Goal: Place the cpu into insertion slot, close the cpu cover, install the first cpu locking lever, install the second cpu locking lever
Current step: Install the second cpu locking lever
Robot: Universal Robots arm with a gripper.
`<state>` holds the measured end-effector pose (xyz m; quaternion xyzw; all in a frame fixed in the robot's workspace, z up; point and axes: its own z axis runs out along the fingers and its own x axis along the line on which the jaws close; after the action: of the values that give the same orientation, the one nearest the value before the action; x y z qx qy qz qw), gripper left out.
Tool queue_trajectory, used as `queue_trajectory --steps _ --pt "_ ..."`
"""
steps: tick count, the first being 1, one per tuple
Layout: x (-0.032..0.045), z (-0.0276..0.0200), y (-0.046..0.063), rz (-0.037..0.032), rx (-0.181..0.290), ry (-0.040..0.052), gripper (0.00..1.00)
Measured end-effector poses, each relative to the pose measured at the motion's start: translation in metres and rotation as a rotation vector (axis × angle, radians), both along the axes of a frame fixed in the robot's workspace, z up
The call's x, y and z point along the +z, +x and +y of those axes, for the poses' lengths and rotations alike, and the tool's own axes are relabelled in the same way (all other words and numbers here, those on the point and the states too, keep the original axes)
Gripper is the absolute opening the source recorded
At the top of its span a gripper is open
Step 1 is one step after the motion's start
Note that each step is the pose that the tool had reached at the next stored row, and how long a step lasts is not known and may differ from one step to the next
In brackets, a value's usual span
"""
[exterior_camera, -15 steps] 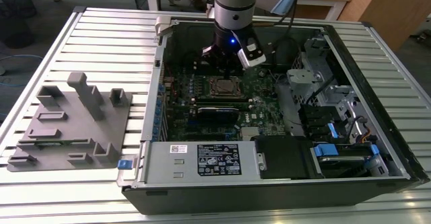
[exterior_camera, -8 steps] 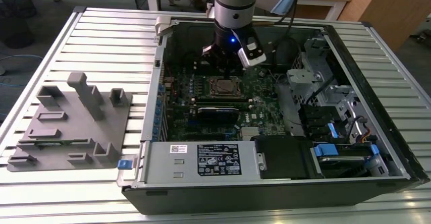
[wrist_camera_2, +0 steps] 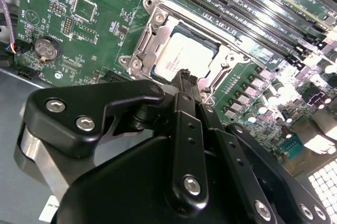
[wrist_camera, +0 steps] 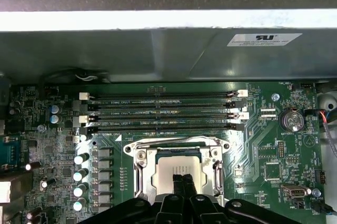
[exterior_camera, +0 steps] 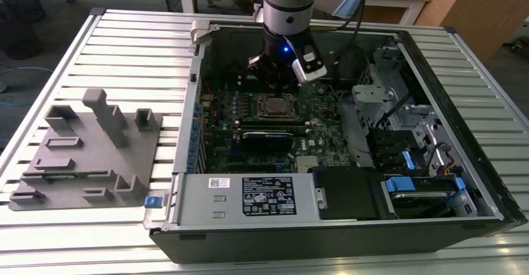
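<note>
With fingers pressed together and holding nothing, the gripper [wrist_camera: 182,180] hovers over the cpu [wrist_camera_2: 181,56], which lies flat, metal top upward, in the insertion slot [wrist_camera: 141,167] at the motherboard's [wrist_camera: 274,145] centre.

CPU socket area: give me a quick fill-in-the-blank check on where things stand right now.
1. The cpu lies inside the ____.
2. The cpu cover frames the chip, so it is ____.
3. The gripper hangs directly above the ____.
4. In the first wrist view, the memory slots hold ____ cards.

Missing words: insertion slot; closed; cpu; no
</note>
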<state>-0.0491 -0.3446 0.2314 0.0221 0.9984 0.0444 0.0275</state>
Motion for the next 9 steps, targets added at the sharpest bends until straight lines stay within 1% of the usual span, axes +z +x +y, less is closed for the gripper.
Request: queue_trajectory --steps 9 --pt "0.0000 -0.0012 0.0000 0.0000 0.000 0.0000 0.11"
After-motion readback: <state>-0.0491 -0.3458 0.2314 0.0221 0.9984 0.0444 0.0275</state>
